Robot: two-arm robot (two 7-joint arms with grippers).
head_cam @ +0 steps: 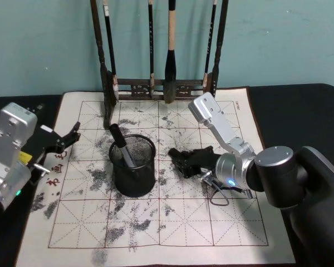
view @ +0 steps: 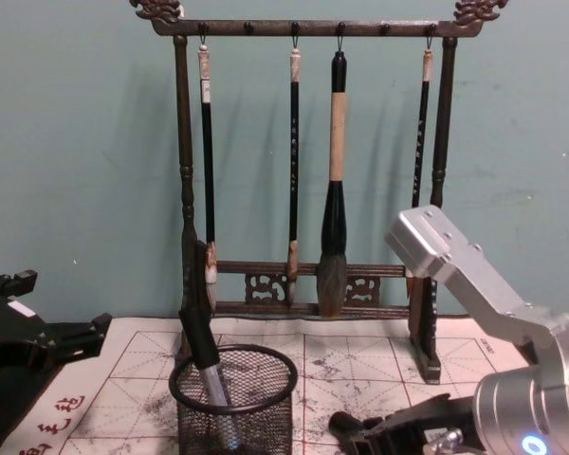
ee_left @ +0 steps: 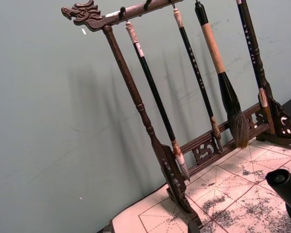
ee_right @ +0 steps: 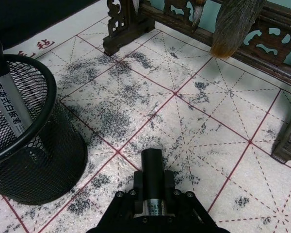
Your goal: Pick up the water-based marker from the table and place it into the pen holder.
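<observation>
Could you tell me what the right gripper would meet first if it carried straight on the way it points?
Probably the stained mat just ahead of the right gripper, as it seems angled downward; clearing that, the brush rack's lower rail. The pen holder sits off to one side.

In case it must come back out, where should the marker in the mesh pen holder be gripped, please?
Grip the marker by its black upper end, which sticks out above the pen holder rim, leaning left. Come from above along its tilt; the mesh wall blocks its lower part.
</observation>
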